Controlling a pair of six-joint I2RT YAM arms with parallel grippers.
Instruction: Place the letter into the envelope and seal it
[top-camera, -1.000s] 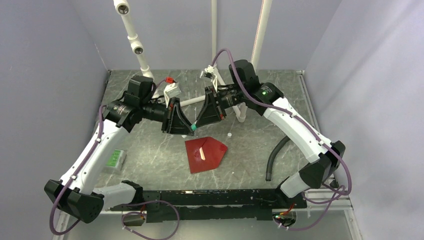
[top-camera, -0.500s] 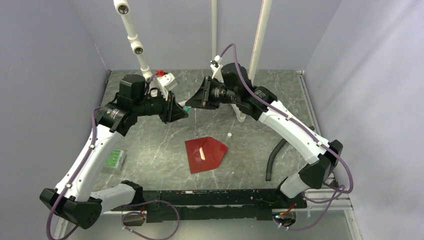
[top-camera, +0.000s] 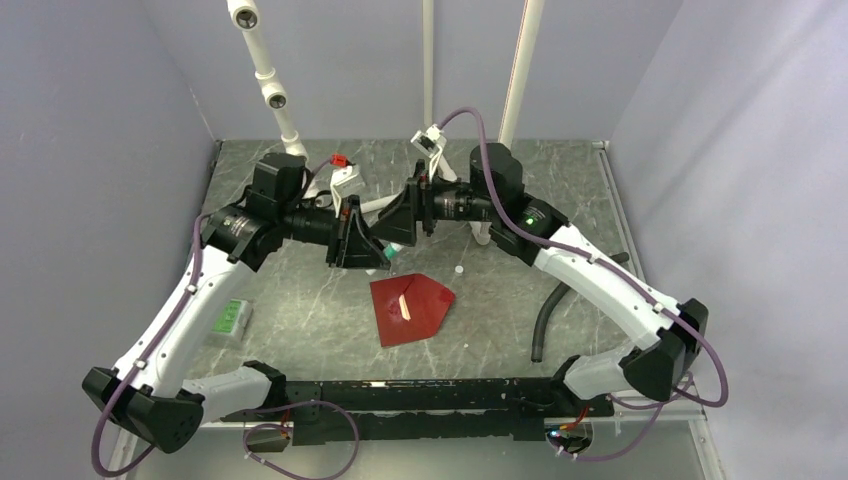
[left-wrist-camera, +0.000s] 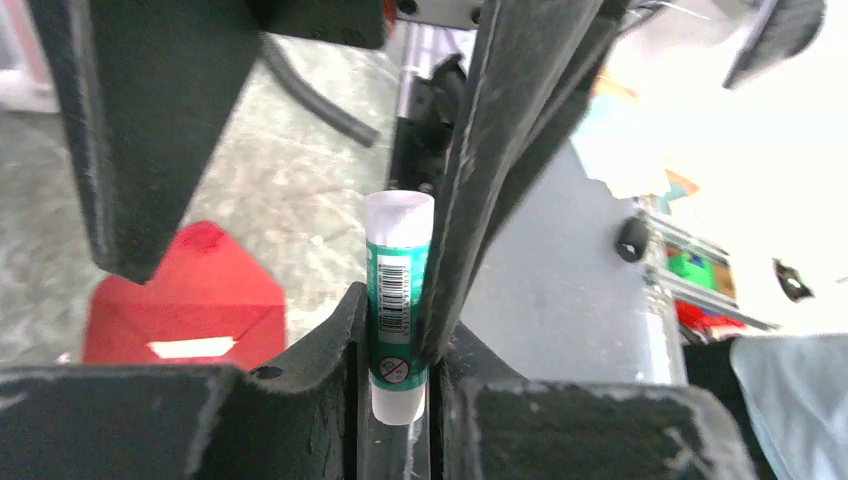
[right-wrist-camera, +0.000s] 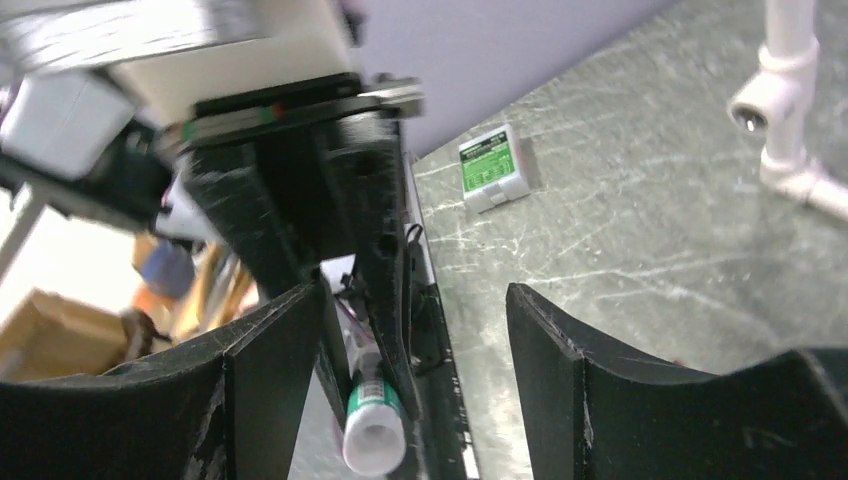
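The dark red envelope (top-camera: 412, 308) lies flat mid-table with its pointed end to the right; it also shows in the left wrist view (left-wrist-camera: 185, 300). A narrow pale strip (top-camera: 404, 304) lies on it; I cannot tell whether this is the letter, which otherwise stays hidden. Above the envelope's far edge, my left gripper (top-camera: 384, 256) (left-wrist-camera: 398, 335) is shut on a green-and-white glue stick (left-wrist-camera: 398, 300) (right-wrist-camera: 375, 420). My right gripper (top-camera: 394, 230) (right-wrist-camera: 415, 385) faces it, open, with its fingers (right-wrist-camera: 560, 380) straddling the stick's white free end.
A green-and-white card packet (top-camera: 230, 318) (right-wrist-camera: 490, 165) lies at the left. A black hose (top-camera: 548, 310) curves at the right. White pipe stands (top-camera: 270, 80) rise at the back. A small white bit (top-camera: 458, 269) lies beside the envelope's point.
Both grippers were further back half a second ago, then came forward again. My right gripper has gone from shut to open around the stick's end. The envelope has not moved.
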